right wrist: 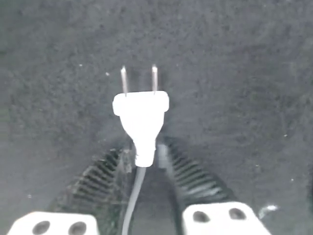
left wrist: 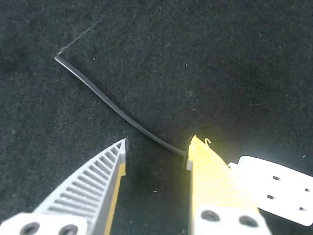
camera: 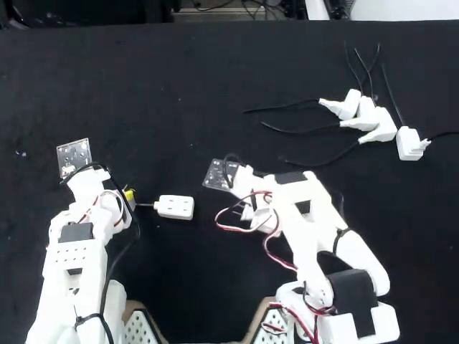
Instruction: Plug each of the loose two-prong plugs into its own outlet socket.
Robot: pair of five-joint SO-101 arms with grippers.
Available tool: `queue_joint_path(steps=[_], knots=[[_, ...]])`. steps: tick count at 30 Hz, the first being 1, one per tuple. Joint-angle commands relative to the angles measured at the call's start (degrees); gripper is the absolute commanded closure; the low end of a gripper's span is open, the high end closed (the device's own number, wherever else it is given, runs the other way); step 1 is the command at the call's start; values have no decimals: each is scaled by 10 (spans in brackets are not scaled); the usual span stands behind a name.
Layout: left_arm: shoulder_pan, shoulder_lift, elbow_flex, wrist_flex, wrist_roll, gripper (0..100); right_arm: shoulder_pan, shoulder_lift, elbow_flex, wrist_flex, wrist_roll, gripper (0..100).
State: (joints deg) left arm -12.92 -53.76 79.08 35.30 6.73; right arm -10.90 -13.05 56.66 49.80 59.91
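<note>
A white outlet block [camera: 175, 206] with two-slot sockets lies at centre left, its black cord [left wrist: 105, 100] running away from it. My left gripper [left wrist: 157, 144] stands open over that cord, its yellow finger [left wrist: 208, 171] close beside the outlet block [left wrist: 274, 188]. In the high view the left gripper [camera: 128, 196] sits just left of the block. My right gripper [right wrist: 144, 152] is slightly open around the neck of a white two-prong plug [right wrist: 141, 115], with the prongs pointing away. The right gripper [camera: 251, 209] is right of the block. Several loose plugs [camera: 369, 118] lie at the back right.
Thin black cords [camera: 301, 129] trail left from the loose plugs across the black cloth. Red and white servo wires [camera: 240, 222] loop beside the right arm. A white adapter [camera: 409, 142] lies at the far right of the plug group.
</note>
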Motion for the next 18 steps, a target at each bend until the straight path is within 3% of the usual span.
queue_joint_path(steps=[1, 5, 10, 12, 18], knots=[[-2, -2, -34, -9, 2, 794, 22, -15, 2, -7, 7, 815], [-6, -2, -34, -9, 2, 794, 22, -14, 3, -7, 56, 864], [-5, -2, -34, -9, 2, 794, 23, -19, 7, -7, 61, 993], [-4, -2, -34, -9, 2, 794, 24, -27, -1, 3, 59, 988], [-2, -2, -34, -9, 1, 794, -4, -139, -59, 107, -16, 988]])
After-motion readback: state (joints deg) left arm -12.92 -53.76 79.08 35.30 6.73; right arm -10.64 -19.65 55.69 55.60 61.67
